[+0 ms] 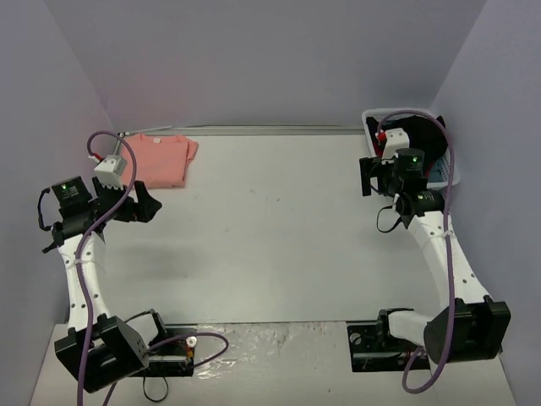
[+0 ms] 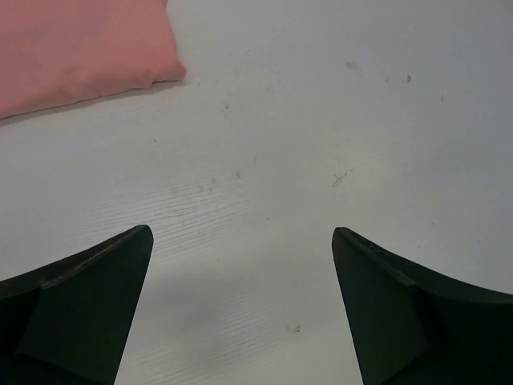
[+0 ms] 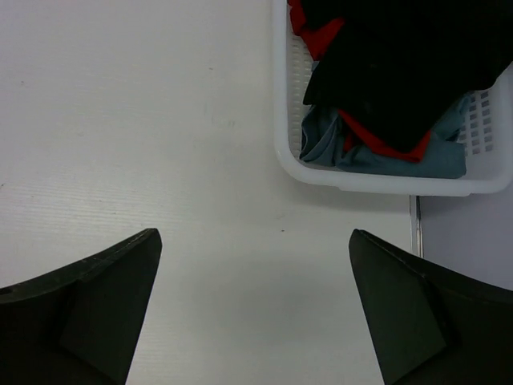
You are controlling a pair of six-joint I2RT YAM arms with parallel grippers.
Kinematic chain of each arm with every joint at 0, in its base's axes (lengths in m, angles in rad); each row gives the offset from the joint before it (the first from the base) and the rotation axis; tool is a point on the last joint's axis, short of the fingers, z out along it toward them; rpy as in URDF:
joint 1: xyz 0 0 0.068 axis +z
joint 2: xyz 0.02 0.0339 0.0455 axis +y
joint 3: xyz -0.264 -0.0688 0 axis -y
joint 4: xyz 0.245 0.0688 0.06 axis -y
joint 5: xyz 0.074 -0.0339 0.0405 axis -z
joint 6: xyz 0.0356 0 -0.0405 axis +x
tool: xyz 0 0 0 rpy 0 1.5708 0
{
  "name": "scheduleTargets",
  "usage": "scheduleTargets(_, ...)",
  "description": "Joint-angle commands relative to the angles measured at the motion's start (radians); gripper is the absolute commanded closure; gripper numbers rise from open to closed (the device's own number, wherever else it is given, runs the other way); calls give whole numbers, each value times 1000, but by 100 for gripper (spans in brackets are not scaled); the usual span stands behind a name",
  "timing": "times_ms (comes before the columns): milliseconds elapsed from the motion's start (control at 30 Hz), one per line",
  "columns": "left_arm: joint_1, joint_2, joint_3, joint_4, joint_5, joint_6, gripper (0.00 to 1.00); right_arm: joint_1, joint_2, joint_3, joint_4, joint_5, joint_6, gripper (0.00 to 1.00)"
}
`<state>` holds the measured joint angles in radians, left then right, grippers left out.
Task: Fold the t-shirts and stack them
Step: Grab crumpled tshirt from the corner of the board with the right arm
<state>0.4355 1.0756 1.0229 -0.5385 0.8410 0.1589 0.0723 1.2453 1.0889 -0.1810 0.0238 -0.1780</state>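
The salmon-pink t-shirt [image 1: 161, 159] lies folded flat at the table's far left; its corner shows at the top left of the left wrist view [image 2: 80, 48]. A black t-shirt [image 3: 401, 72] lies bunched in a white basket [image 3: 361, 180] at the far right, on top of red and grey-blue cloth. My left gripper [image 1: 150, 205] [image 2: 240, 233] hovers open over bare table just in front of the pink shirt, holding nothing. My right gripper [image 1: 366, 178] [image 3: 255, 233] is open and empty too, over bare table just left of the basket's near corner.
The white basket [image 1: 376, 118] sits in the back right corner against the walls. Red cloth [image 3: 317, 36] and grey-blue cloth [image 3: 329, 140] lie in it under the black shirt. The white table [image 1: 270, 220] stretches between the two arms. Walls close in the back and sides.
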Motion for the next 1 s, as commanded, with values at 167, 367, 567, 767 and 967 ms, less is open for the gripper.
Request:
scheduleTargets(167, 9, -94, -55, 67, 175, 62, 6, -52, -17, -22, 11, 32, -24, 0)
scheduleTargets(367, 9, -33, 6, 12, 173, 54, 6, -51, 45, 26, -54, -140, -31, 0)
scheduleTargets(567, 9, -16, -7, 120, 127, -85, 6, -13, -3, 20, -3, -161, -87, 0)
scheduleTargets(767, 9, -36, -40, 134, 90, -56, 6, -48, 207, 187, 87, 134, -156, 0)
scheduleTargets(967, 9, -42, -60, 143, 99, -41, 6, -68, 436, 331, 248, 269, -138, 0)
